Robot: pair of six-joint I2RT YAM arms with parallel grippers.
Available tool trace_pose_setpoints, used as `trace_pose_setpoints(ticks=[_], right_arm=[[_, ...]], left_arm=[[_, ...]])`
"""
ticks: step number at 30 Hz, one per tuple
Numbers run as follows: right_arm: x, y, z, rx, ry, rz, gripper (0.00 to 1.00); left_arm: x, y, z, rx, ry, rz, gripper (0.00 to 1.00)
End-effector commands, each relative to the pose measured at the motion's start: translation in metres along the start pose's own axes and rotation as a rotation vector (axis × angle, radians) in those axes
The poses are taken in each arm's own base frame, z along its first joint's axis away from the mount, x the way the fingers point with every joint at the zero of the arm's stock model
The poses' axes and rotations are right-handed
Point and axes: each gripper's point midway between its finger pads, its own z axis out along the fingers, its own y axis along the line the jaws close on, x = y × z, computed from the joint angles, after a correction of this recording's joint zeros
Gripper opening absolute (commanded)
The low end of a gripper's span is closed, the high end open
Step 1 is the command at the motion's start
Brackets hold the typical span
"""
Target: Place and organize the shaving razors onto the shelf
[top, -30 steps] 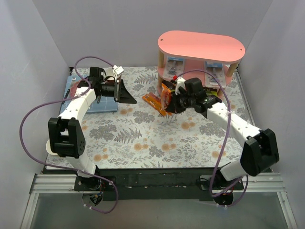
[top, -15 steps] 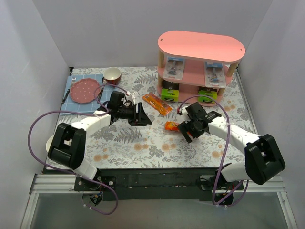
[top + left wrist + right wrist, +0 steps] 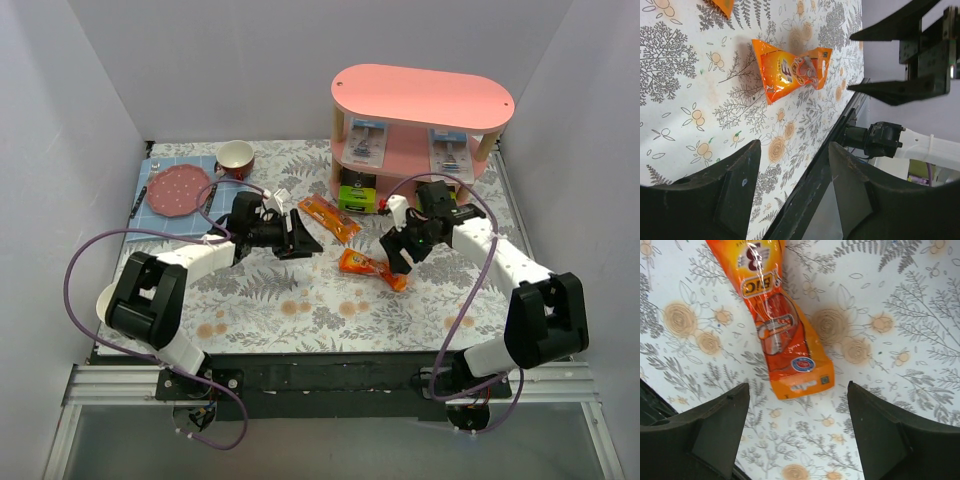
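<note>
Gaping empty, left pincer point(image 3: 795, 150), right pincer point(image 3: 797, 388); orange pack point(image 3: 780, 330), BIC print readable only at right wrist.

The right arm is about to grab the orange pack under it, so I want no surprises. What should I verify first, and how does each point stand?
1. Right gripper jaws open and empty: ok.
2. Orange razor pack lying flat, nothing on it: ok.
3. Pack lined up between the jaws: ok.
4. Left gripper apart from that pack: ok.
5. Free spot on the shelf: cannot tell; part of the bottom tier is hidden.
</note>
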Motion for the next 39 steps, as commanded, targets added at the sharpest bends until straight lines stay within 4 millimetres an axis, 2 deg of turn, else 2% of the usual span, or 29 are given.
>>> trace_pose_setpoints(ticks=[1, 6, 12, 18, 21, 24, 25, 26, 27, 28, 31, 32, 33, 34, 35, 37, 38, 39], right_arm=[[0.006, -0.012, 0.002, -0.140, -0.006, -0.079, 0.83], [0.008, -0.009, 0.014, -0.247, 0.016, -0.141, 0.83], [0.014, -0.018, 0.033, -0.240, 0.042, -0.124, 0.84], [0.027, -0.014, 0.051, -0.283, 0.061, -0.087, 0.76], [0.027, -0.011, 0.057, -0.305, 0.049, -0.062, 0.72], [0.027, -0.007, 0.058, -0.321, 0.053, -0.044, 0.53], [0.027, -0.007, 0.057, -0.322, 0.056, -0.035, 0.23], [0.027, -0.007, 0.057, -0.318, 0.060, -0.024, 0.06], [0.028, -0.008, 0.056, -0.307, 0.065, -0.013, 0.01], [0.028, -0.008, 0.054, -0.303, 0.071, 0.002, 0.01], [0.020, 0.004, 0.033, -0.343, 0.065, 0.008, 0.01], [0.011, 0.012, 0.023, -0.382, 0.032, -0.004, 0.01], [0.001, 0.018, 0.009, -0.399, -0.001, -0.023, 0.01], [0.003, 0.033, -0.006, -0.456, 0.019, 0.001, 0.01], [-0.024, 0.040, -0.024, -0.501, -0.068, -0.040, 0.01], [-0.048, 0.054, -0.056, -0.561, -0.161, -0.066, 0.01], [-0.070, 0.064, -0.079, -0.604, -0.239, -0.075, 0.01], [-0.084, 0.065, -0.095, -0.603, -0.288, -0.075, 0.01]], left_arm=[[-0.007, -0.018, -0.012, 0.027, -0.045, 0.121, 0.56], [-0.001, -0.019, -0.021, 0.021, -0.048, 0.172, 0.57], [-0.004, -0.012, -0.024, 0.002, -0.058, 0.186, 0.57], [-0.008, -0.011, -0.027, -0.007, -0.070, 0.202, 0.57], [-0.010, -0.010, -0.028, -0.011, -0.074, 0.217, 0.57], [-0.013, -0.009, -0.029, -0.017, -0.083, 0.229, 0.56], [-0.014, -0.008, -0.030, -0.020, -0.086, 0.229, 0.57], [-0.013, -0.007, -0.030, -0.021, -0.084, 0.228, 0.57], [-0.015, -0.006, -0.031, -0.024, -0.089, 0.226, 0.57], [-0.016, -0.006, -0.031, -0.024, -0.092, 0.229, 0.57], [-0.022, -0.005, -0.036, -0.035, -0.101, 0.243, 0.56], [-0.023, -0.004, -0.038, -0.043, -0.103, 0.252, 0.57], [-0.029, -0.001, -0.041, -0.052, -0.117, 0.251, 0.57], [-0.032, -0.001, -0.044, -0.053, -0.123, 0.254, 0.57], [-0.037, -0.001, -0.046, -0.057, -0.131, 0.259, 0.57], [-0.045, 0.003, -0.050, -0.071, -0.143, 0.288, 0.56], [-0.050, 0.002, -0.052, -0.078, -0.149, 0.301, 0.56], [-0.053, 0.004, -0.054, -0.085, -0.149, 0.327, 0.56]])
